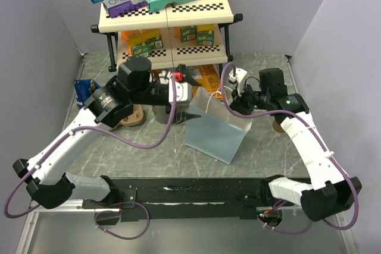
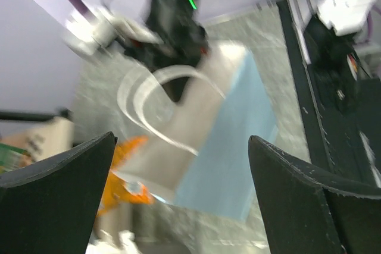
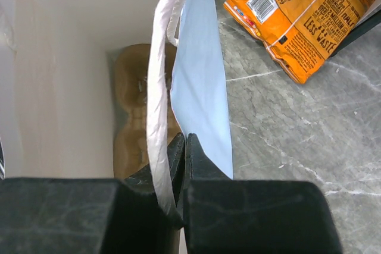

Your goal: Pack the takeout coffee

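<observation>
A light blue paper bag (image 1: 214, 130) with white handles stands open at the middle of the table. My right gripper (image 1: 231, 105) is shut on the bag's rim (image 3: 202, 81) next to a white handle (image 3: 159, 99) and holds the mouth open. A brown moulded-pulp carrier (image 3: 132, 129) lies inside at the bottom. My left gripper (image 1: 190, 97) is open and empty at the left side of the bag's mouth; its wrist view shows the bag (image 2: 232, 129) between the spread fingers. The coffee cup is not clearly in view. A small tan shape (image 1: 277, 126) peeks from under my right forearm.
A two-tier rack (image 1: 221, 17) with boxes stands at the back. An orange snack bag (image 1: 208, 78) lies behind the paper bag, also in the right wrist view (image 3: 303, 16). A blue snack bag and a tan object (image 1: 130, 118) sit at the left.
</observation>
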Controlling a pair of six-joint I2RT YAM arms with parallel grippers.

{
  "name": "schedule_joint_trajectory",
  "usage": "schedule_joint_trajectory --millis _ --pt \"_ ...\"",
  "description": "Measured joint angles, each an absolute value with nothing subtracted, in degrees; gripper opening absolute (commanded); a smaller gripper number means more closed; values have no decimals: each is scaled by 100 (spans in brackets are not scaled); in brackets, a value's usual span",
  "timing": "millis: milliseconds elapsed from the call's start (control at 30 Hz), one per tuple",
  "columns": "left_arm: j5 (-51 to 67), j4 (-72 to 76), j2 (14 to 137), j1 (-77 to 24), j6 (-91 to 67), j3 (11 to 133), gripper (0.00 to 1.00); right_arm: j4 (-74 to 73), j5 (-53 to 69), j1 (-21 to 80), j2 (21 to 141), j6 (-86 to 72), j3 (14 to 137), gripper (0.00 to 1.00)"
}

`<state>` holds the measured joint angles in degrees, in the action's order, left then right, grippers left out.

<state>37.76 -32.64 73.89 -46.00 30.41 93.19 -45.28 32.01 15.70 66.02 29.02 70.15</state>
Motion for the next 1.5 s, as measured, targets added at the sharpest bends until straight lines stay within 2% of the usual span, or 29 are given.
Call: schedule_joint_trajectory --millis 233,300,400,433,533,700,867,1000,1233,1333,1500 --pt "3767 -3284 7266 -4600 3081 8353 99 -4528 3201 1570 6602 2899 7015 0" --pt "3767 -3236 7271 -4600 3070 8309 99 -4528 3201 1570 6602 2897 7015 3" --pt "3763 -3070 7258 -4600 3030 8287 100 -4528 3199 1570 6602 2877 7017 30" --pt "3752 -3044 7253 -4600 3028 8287 99 -4528 3201 1570 6602 2858 7017 42" --pt "3605 -3039 7231 -4598 3041 8294 99 -4571 3210 1570 6604 2803 7022 57" --pt "3249 -3214 7196 -4453 3063 8514 99 -4882 3280 1570 6689 2711 7522 73" --pt "2965 -3308 6963 -4062 3004 8626 99 -5109 3339 1570 6685 2711 8403 76" --pt "2888 -3341 6740 -3726 2788 8626 100 -5240 3415 1428 6646 2685 8733 75" --pt "2884 -3087 6646 -3356 2248 8475 99 -5384 3000 -56 6879 2204 8735 68" --pt "2919 -2976 6646 -3312 2045 8300 99 -5454 2567 -480 7096 2161 8713 68" --pt "3006 -2904 6646 -3286 1881 8138 99 -5553 2123 -880 7260 2169 8259 74"
